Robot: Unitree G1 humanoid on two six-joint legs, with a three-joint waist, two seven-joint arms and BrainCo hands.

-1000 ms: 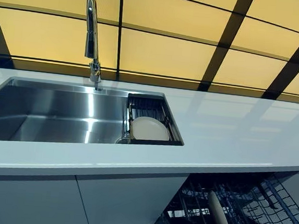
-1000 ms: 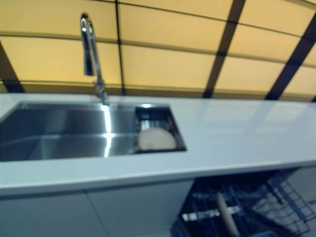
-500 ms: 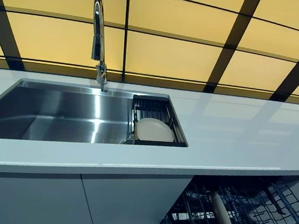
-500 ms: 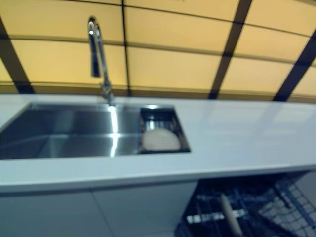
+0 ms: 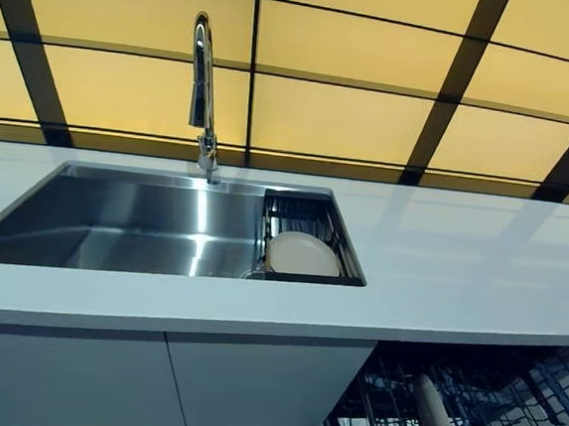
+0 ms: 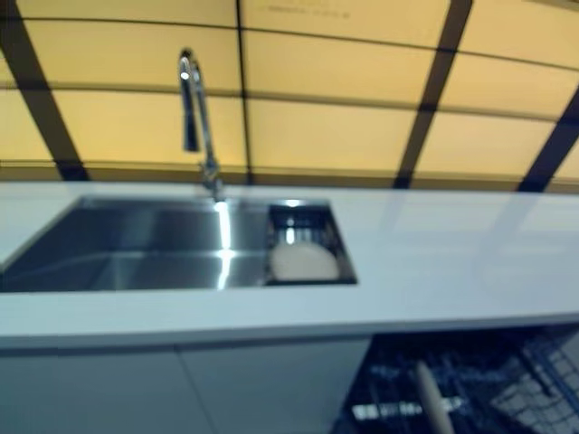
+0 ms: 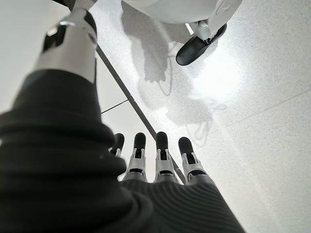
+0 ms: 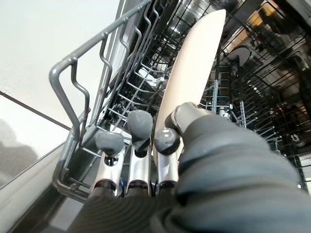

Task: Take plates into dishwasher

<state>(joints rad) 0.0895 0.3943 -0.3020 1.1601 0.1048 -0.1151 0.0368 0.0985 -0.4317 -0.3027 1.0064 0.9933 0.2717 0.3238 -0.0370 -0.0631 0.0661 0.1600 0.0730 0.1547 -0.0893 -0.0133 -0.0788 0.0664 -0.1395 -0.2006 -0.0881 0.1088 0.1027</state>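
Note:
A cream plate (image 8: 194, 68) stands on edge among the tines of the dark wire dishwasher rack (image 8: 73, 77). My right hand (image 8: 141, 160) has curled fingers on one face of its near rim and the thumb on the other. From the head camera the same plate (image 5: 436, 421) rises from the rack (image 5: 517, 403) below the counter, and only my left hand is out of view there. A second cream plate (image 5: 304, 255) lies in the black drain basket (image 5: 300, 209) at the sink's right end. My left hand (image 7: 160, 155) hangs over the floor, fingers straight and holding nothing.
A steel sink (image 5: 114, 228) with a tall chrome faucet (image 5: 204, 86) is set in the white counter (image 5: 460, 258). White cabinet fronts (image 5: 70, 384) run beneath it, left of the dishwasher opening. A yellow panelled wall rises behind.
The whole picture has slid right and slightly down, so the head camera has moved. The plates keep their places in the basket and the rack.

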